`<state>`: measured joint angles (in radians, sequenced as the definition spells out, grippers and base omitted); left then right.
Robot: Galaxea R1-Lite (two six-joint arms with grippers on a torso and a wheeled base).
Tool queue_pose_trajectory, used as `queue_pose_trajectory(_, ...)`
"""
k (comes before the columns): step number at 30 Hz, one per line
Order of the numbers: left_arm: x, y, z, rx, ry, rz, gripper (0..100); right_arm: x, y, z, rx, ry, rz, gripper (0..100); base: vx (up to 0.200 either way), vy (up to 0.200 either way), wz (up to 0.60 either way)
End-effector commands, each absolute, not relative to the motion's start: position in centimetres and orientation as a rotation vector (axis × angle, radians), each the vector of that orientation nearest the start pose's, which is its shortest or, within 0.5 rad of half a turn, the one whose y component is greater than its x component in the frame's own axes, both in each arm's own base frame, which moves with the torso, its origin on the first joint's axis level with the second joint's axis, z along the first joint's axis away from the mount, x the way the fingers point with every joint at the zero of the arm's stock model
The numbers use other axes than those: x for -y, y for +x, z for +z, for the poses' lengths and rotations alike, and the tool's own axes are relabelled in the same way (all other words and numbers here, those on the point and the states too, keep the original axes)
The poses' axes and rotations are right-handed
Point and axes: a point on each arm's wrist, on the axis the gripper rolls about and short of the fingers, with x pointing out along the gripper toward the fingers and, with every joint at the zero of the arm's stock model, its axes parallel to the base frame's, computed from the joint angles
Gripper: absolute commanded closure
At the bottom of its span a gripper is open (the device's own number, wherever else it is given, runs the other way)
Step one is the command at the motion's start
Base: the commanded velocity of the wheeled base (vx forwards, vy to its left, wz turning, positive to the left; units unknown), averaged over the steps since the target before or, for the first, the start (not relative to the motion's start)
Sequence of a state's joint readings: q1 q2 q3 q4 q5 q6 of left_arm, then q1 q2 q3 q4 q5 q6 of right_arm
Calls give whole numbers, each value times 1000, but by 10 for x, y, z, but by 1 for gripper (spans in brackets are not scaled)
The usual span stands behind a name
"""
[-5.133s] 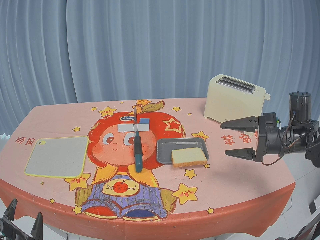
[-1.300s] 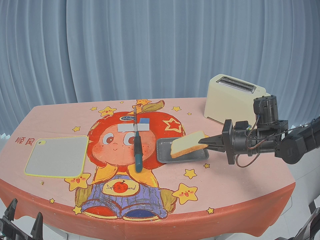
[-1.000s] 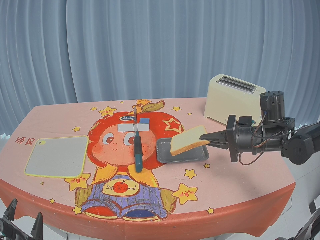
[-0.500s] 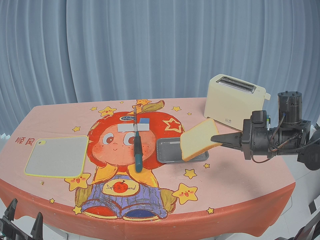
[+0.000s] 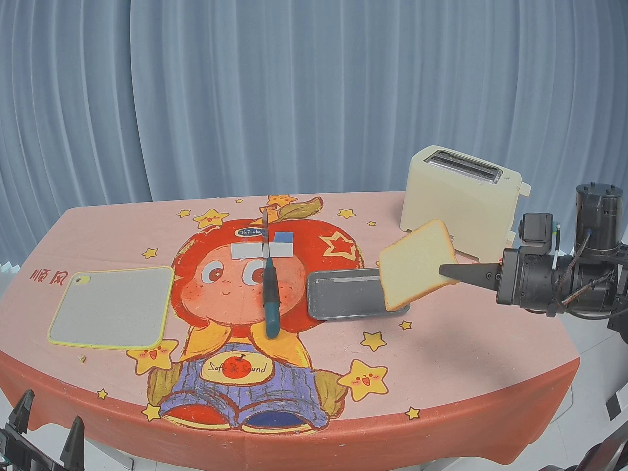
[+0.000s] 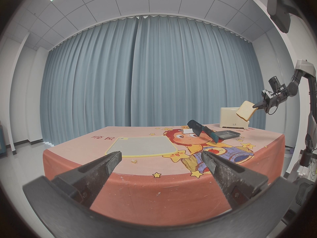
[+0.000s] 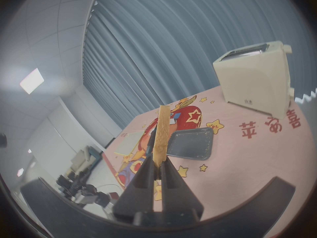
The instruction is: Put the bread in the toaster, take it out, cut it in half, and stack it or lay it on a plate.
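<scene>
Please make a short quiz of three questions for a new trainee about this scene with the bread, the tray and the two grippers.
1. True or false: the bread lies flat in the grey tray.
2. What does the right gripper hold? A) nothing B) the bread C) the grey tray
3. Fill the gap: the left gripper is ____ (open or shut).

Key
1. False: the bread is in the air, tilted, over the tray's right end.
2. B
3. open
</scene>
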<state>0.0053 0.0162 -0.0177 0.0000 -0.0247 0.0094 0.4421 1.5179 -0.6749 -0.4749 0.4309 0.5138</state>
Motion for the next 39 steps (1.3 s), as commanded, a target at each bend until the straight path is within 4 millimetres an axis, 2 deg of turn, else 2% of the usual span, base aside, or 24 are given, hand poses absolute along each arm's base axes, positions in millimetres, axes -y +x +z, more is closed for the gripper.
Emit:
queue_pose_trajectory(1, 1, -22, 76, -11, 9, -18, 0, -113, 215, 176, -574, 380, 729, 100, 0, 0, 0)
queue_pose_trajectory(6, 1, -22, 76, -11, 9, -18, 0, -107, 205, 162, -512, 213, 767, 100, 0, 0, 0)
queue_pose_trajectory(8, 1, -22, 76, -11, 9, -18, 0, -105, 201, 152, -444, 120, 791, 100, 0, 0, 0)
queue_pose_trajectory(12, 1, -22, 76, -11, 9, -18, 0, -103, 198, 144, -341, 36, 811, 100, 0, 0, 0)
queue_pose_trajectory(23, 1, -22, 76, -11, 9, -18, 0, -103, 200, 138, -216, 27, 821, 100, 0, 0, 0)
queue_pose_trajectory(39, 1, -22, 76, -11, 8, -18, 0, -94, 207, 144, -189, 48, 768, 100, 0, 0, 0)
